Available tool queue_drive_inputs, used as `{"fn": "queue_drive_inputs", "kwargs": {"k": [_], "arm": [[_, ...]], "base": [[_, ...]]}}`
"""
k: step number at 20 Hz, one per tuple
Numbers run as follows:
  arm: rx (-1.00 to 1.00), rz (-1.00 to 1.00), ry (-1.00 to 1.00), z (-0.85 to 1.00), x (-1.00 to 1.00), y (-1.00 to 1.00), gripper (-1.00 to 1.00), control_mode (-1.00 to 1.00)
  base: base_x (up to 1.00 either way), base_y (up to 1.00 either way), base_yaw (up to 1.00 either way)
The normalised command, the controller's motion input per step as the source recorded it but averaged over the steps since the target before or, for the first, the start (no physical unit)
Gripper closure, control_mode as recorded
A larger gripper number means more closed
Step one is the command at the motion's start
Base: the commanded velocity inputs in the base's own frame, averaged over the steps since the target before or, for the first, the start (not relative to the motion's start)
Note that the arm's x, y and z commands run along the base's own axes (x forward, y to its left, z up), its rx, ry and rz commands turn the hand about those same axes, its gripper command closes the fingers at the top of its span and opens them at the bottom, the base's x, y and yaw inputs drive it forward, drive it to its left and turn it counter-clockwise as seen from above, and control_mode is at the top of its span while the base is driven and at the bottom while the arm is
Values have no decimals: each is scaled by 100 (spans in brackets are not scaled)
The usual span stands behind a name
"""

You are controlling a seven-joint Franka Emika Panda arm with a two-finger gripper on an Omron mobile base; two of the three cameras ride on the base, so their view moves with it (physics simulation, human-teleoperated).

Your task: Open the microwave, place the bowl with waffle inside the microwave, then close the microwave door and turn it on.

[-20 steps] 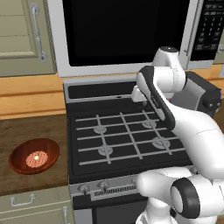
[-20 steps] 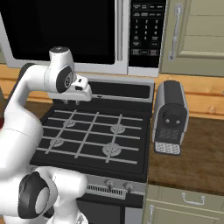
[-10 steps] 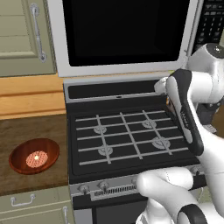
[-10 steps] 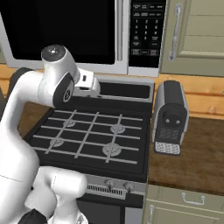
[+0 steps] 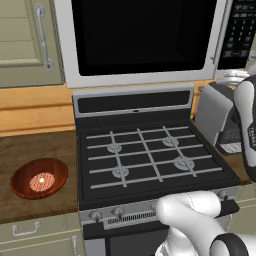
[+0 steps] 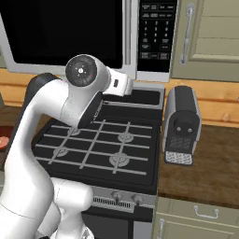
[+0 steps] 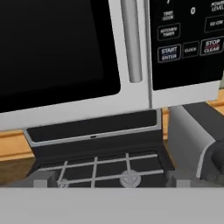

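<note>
Over the stove (image 5: 150, 155), the arm (image 6: 79, 93) had swung from the hob's middle out toward 3 o'clock, so the hand now faced the microwave (image 5: 150, 77). In the hand view the bar handle (image 7: 131, 39) sat at 12 o'clock and the keypad (image 7: 188, 39) at 1 o'clock.

The gripper (image 6: 127, 86) had been opening during the swing. Its jaws stood wide open, and nothing was seen in them.

My read: this was lining up for the handle. The microwave door (image 6: 60, 28) was shut, so step one wasn't done.

The bowl (image 5: 57, 167) hadn't moved. It sat on the worktop (image 5: 30, 150) at 8 o'clock from the stove, well apart from the arm, with the waffle (image 5: 41, 181) in its centre.

Count:
- one microwave
- one door
- one handle
- one bowl
- one waffle
- one stove with four burners
- one grey appliance (image 6: 183, 123) at 3 o'clock of the hob
</note>
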Motion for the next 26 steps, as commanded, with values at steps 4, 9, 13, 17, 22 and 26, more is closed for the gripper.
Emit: {"fn": "queue_drive_inputs", "kwargs": {"k": [4,9,13,17,22,26], "arm": [[0,-7,-2,62,13,-42,-100,-100],[0,-1,11,0,47,-6,-100,-100],[0,0,-3,3,53,2,-100,-100],[0,0,-3,8,43,0,-100,-100],[0,0,-14,6,39,0,-100,-100],[0,0,-11,2,40,-2,-100,-100]], "base": [[0,0,0],[0,0,0],[0,0,0],[0,0,0],[0,0,0],[0,0,0]]}}
